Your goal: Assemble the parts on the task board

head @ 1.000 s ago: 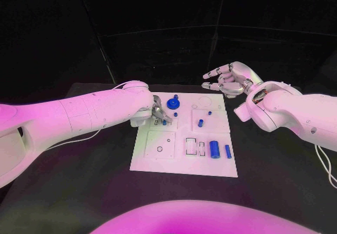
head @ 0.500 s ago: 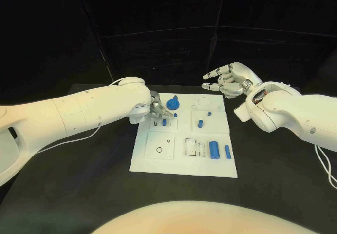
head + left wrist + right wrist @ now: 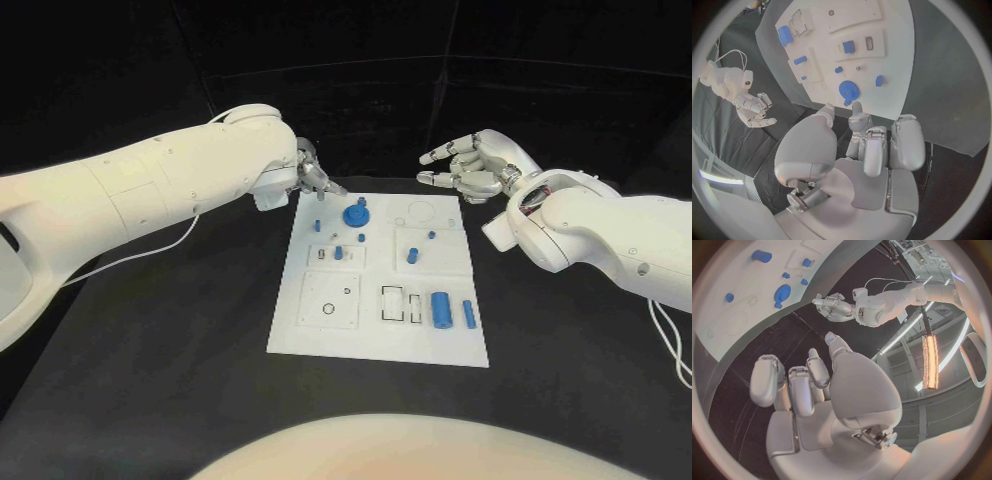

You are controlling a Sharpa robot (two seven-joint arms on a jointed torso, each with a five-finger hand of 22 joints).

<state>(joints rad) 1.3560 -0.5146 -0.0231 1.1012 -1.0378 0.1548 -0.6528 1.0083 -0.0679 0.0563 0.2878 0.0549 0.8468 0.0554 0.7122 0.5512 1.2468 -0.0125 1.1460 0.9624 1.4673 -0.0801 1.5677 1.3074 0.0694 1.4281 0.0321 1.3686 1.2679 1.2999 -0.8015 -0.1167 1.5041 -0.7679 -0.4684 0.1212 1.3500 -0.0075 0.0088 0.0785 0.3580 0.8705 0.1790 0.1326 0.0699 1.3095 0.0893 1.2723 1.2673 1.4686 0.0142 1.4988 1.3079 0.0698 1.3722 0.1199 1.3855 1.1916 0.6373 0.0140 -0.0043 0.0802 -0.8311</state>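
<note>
My left hand (image 3: 315,180) hangs at the task board's (image 3: 378,340) far left corner, my right hand (image 3: 473,165) beyond its far right corner. The round part (image 3: 356,213) lies just beside my left fingers (image 3: 329,187); two cylinders (image 3: 453,309) lie well nearer me.

The black table (image 3: 159,380) carries the scene, its dark matte top running out to every edge. A thin white cable (image 3: 137,258) trails over its left side, curving toward the near left edge.
</note>
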